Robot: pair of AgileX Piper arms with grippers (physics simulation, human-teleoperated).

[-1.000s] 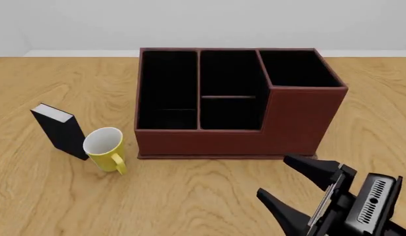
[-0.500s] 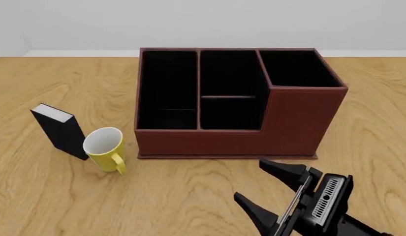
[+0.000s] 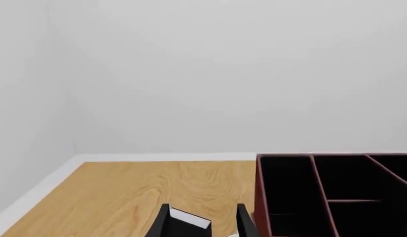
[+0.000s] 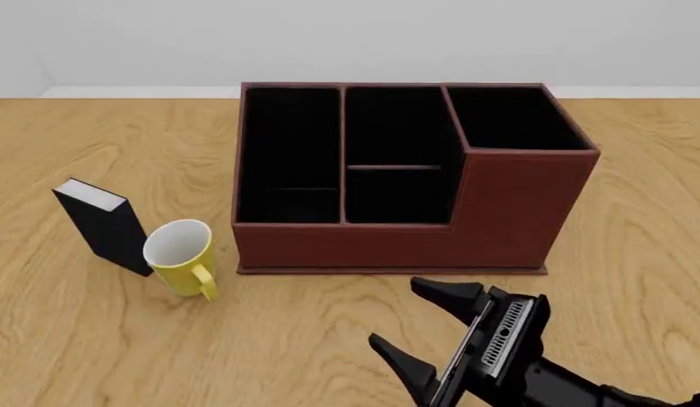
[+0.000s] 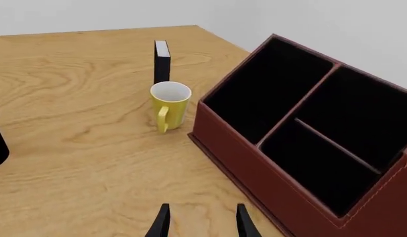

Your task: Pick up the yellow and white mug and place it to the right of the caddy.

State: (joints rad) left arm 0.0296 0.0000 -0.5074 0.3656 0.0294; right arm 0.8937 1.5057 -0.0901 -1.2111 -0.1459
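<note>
Your right tool, jaws spread and empty, has shifted left; the yellow and white mug stands upright, untouched.

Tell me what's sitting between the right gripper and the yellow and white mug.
Nothing: in the front view, only bare wooden table separates the open right gripper from the yellow and white mug. The caddy sits behind that stretch.
</note>
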